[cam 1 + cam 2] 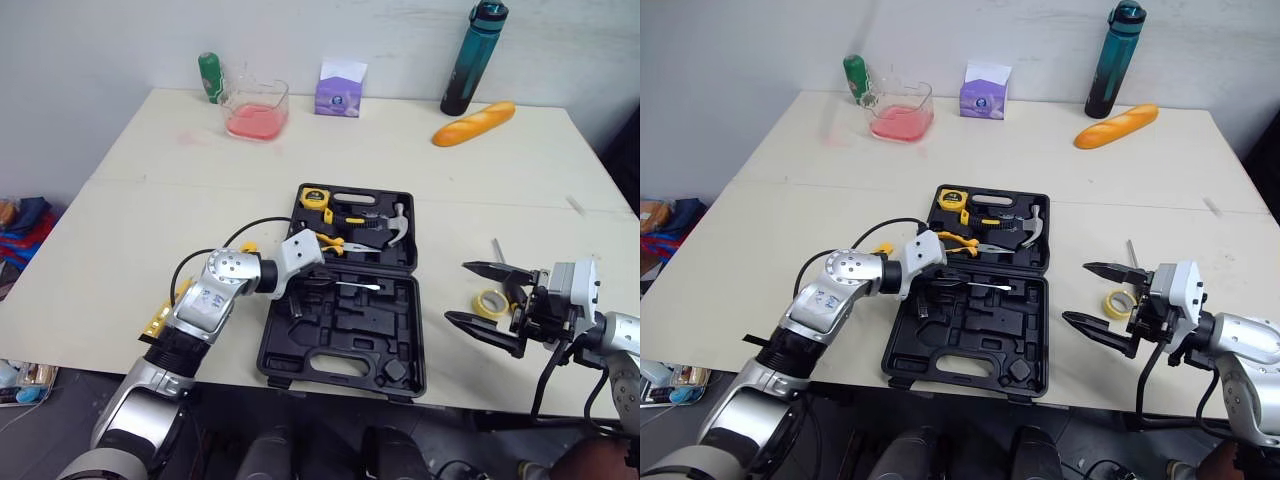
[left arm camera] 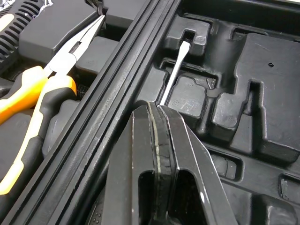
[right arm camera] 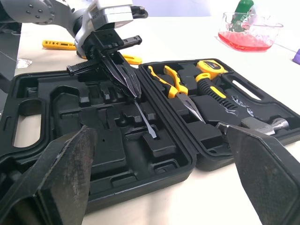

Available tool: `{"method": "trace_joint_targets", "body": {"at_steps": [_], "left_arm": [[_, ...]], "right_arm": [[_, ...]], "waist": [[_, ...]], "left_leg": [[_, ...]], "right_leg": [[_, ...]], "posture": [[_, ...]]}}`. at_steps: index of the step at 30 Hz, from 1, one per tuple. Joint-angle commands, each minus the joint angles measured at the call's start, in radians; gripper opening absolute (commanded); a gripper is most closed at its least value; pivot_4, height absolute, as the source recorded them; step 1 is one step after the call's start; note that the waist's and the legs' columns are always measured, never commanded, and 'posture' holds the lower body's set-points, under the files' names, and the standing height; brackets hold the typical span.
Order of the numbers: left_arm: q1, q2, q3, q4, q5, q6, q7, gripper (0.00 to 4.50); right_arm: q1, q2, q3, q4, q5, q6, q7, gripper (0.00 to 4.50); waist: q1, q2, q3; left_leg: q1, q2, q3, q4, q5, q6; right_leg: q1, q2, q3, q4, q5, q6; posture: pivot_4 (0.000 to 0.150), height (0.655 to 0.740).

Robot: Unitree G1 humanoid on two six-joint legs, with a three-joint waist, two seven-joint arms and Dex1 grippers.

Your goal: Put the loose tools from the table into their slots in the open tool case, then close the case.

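Note:
The black tool case (image 1: 400, 345) lies open in the middle of the table. Its far half holds a tape measure (image 1: 314, 197), yellow-handled pliers (image 1: 335, 243) and a hammer (image 1: 398, 225). My left gripper (image 1: 328, 285) is over the near half, shut on a thin flat screwdriver blade (image 2: 176, 70). The blade's tip reaches into a moulded slot of the tray. My right gripper (image 1: 458, 291) hangs open to the right of the case, with nothing between its fingers. Just beyond it a yellow tape roll (image 1: 490, 303) lies on the table, and behind that a thin metal rod (image 1: 497, 248).
A yellow tool (image 1: 160, 318) lies by the table's front left edge, under my left arm. Along the far edge stand a green bottle (image 1: 209, 77), a container of pink liquid (image 1: 257, 108), a purple box (image 1: 340, 90), a bread roll (image 1: 474, 123) and a teal bottle (image 1: 472, 58).

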Motion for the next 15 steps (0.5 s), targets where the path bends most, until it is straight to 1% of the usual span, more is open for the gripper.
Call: {"method": "trace_joint_targets", "body": {"at_steps": [1,3,5,7,9,10,12,15], "left_arm": [[0.035,0.03,0.007,0.016,0.027,-0.07,-0.005,0.06],[0.031,0.026,0.035,-0.009,-0.005,-0.108,-0.015,0.06],[0.025,0.035,0.095,-0.058,-0.062,-0.153,-0.038,0.06],[0.031,0.099,0.177,-0.098,-0.124,-0.199,-0.103,0.06],[0.041,0.145,0.221,-0.103,-0.155,-0.2,-0.13,0.06],[0.047,0.156,0.231,-0.103,-0.165,-0.2,-0.137,0.06],[0.098,0.213,0.296,-0.122,-0.202,-0.223,-0.17,0.06],[0.179,0.285,0.413,-0.149,-0.255,-0.224,-0.18,0.06]], "right_arm": [[-0.008,0.007,-0.006,-0.028,0.018,-0.003,-0.003,4.5],[-0.009,0.009,-0.008,-0.024,0.017,-0.006,-0.004,4.5],[-0.019,0.012,-0.027,-0.007,0.019,-0.011,-0.017,4.5],[-0.013,-0.002,-0.052,0.013,0.017,0.0,-0.025,4.5],[-0.003,-0.02,-0.057,0.016,0.01,0.013,-0.024,4.5],[0.0,-0.024,-0.054,0.014,0.007,0.014,-0.023,4.5],[-0.017,-0.017,-0.088,0.032,-0.005,-0.003,-0.07,4.5],[-0.035,-0.029,-0.132,0.077,-0.037,-0.035,-0.11,4.5]], "waist": [[-0.001,0.0,0.0],[-0.001,0.0,0.001],[-0.001,0.0,0.002],[-0.003,0.0,0.005],[-0.002,0.0,0.006],[-0.001,0.001,0.006],[-0.002,0.002,0.006],[-0.003,0.001,0.007]], "left_leg": [[0.0,0.0,0.0,0.0,0.0,0.0],[-0.001,0.0,0.0,0.0,0.0,0.0],[-0.004,0.001,0.0,0.0,0.0,0.0],[-0.007,0.001,0.0,0.0,0.0,0.0],[-0.016,0.001,0.0,0.001,0.002,-0.001],[-0.017,0.0,0.001,0.001,0.003,-0.001],[-0.017,0.0,0.002,0.0,0.003,0.0],[-0.017,-0.001,0.003,0.0,0.002,0.001]], "right_leg": [[0.0,0.0,0.0,0.0,0.0,0.0],[-0.002,0.001,0.0,0.0,0.0,0.0],[-0.004,0.001,-0.001,0.0,0.0,0.0],[-0.006,0.001,-0.001,0.0,0.0,0.0],[-0.015,0.002,-0.002,0.005,0.001,-0.001],[-0.017,0.002,-0.002,0.005,0.001,-0.001],[-0.017,0.002,-0.002,0.005,0.001,-0.001],[-0.017,0.002,-0.001,0.004,0.001,0.0]], "posture": [[0.15,0.74],[0.15,0.74],[0.15,0.74],[0.15,0.74],[0.15,0.74],[0.15,0.74],[0.15,0.74],[0.15,0.74]]}}
